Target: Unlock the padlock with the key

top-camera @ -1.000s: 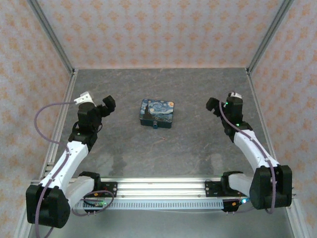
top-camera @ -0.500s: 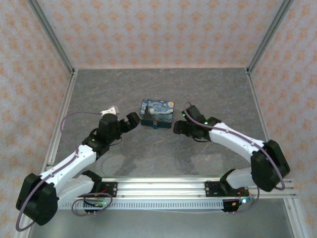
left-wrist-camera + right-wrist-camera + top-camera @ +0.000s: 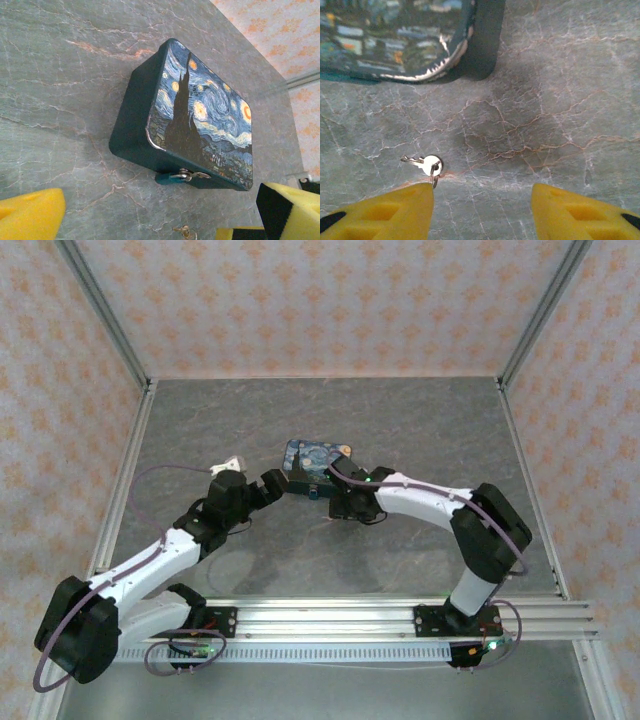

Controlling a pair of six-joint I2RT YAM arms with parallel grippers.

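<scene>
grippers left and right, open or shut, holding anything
Left gripper: open, holding nothing.
Right gripper: open, holding nothing; the key lies close beside it, not gripped.

box [image 3: 395,40]: cut off by top edge, blurred
padlock [image 3: 169,178]: shackle too small to tell from clasp

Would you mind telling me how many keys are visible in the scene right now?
1. The key lies on the table just in front of the box, near its padlock, close beside the right gripper. Another could be hidden under the arms.
</scene>
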